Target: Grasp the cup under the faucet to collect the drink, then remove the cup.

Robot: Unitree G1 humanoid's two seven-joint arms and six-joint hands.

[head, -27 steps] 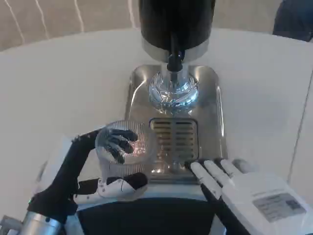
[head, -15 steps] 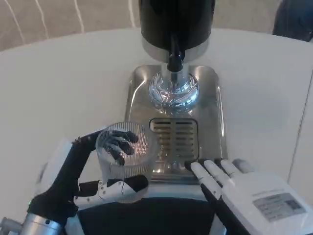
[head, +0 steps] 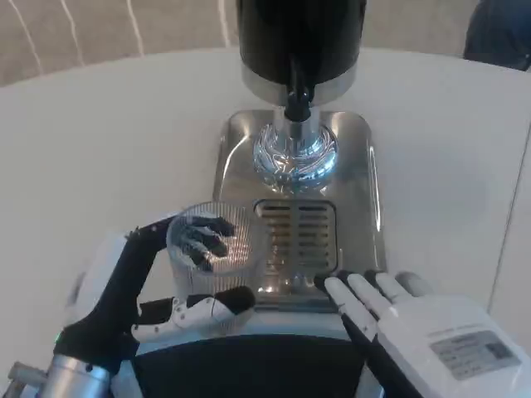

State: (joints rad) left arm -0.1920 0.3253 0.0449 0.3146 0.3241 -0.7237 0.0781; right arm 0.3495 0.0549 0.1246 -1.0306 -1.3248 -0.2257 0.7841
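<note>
A clear ribbed cup (head: 214,247) is held up at the left front corner of the steel drip tray (head: 358,178), left of the slotted grate (head: 297,234). My left hand (head: 145,286) grips the cup, dark fingers wrapped round its far side and the thumb under its near side. The black faucet spout (head: 297,101) hangs from the dark dispenser (head: 300,37) above the tray's shiny round base (head: 294,156), well behind the cup. My right hand (head: 406,319) rests with fingers stretched out at the tray's front right edge, holding nothing.
The white table (head: 108,141) spreads to the left and right of the dispenser. A dark panel (head: 249,365) lies along the near edge between my arms. A seam in the table top runs down the picture's right side.
The cup in my left hand has shifted slightly forward and to the right, toward the grate. My right hand has hardly moved.
</note>
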